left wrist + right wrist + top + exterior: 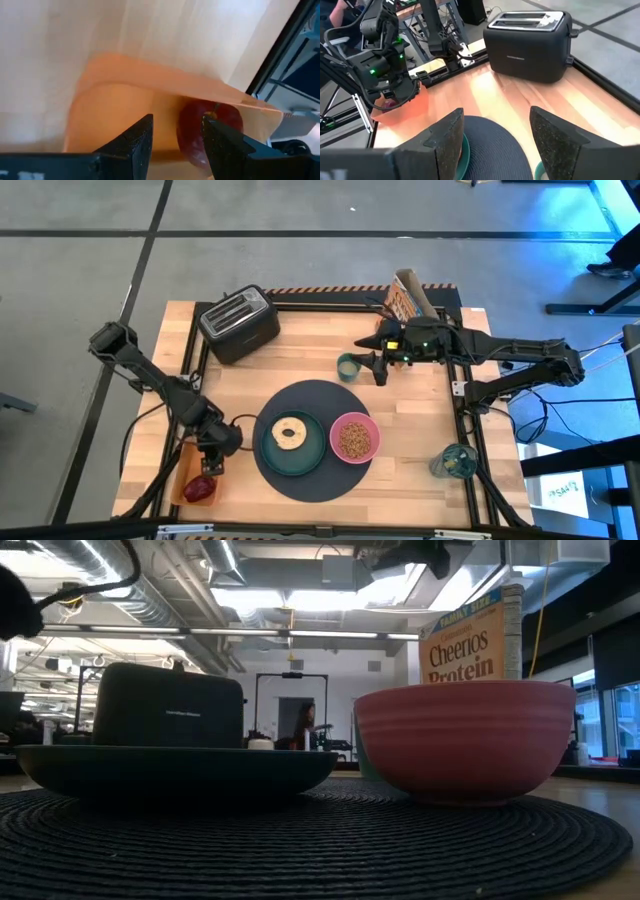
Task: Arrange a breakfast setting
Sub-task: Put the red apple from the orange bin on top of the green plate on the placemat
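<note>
I am hanging my left gripper, fingers parted and gripping nothing, over the orange tray at the table's near-left corner, the dark red fruit lying just beside one finger against the tray's wall. My right gripper is waiting open high above the small green cup, with bare wood between it and the mat.

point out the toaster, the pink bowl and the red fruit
toaster [239,325], high view, on its top by the slots
pink bowl [465,740], low view, on its outer wall
red fruit [192,132], left wrist view, on its skin between the fingers
</note>
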### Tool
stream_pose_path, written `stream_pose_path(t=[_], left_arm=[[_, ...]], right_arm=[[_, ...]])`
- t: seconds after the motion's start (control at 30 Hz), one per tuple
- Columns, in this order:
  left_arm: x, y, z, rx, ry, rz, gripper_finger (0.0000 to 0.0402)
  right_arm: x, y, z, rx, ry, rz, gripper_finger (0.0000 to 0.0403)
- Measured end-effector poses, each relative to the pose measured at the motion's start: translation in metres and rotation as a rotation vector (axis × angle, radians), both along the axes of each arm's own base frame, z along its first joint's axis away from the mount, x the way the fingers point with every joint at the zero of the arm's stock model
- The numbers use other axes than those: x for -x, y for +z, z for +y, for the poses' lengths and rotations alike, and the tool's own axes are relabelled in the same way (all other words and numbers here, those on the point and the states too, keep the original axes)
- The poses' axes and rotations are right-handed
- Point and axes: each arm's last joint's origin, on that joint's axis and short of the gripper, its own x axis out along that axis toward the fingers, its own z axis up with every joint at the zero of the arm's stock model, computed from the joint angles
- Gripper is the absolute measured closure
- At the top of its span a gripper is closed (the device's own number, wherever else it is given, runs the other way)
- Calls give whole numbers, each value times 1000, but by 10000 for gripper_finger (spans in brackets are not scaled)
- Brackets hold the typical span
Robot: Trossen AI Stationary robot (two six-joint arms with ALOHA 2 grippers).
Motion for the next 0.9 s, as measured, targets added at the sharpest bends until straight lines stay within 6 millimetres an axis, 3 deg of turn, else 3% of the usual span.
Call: stream_pose_path(t=[0.33, 0.9], left_arm=[[6, -22, -17, 114, 11, -118, 243], [13, -22, -36, 201, 12, -213, 243]], right_arm=[[2, -4, 0, -40, -15, 40, 185], [2, -4, -1, -25, -53, 45, 185]])
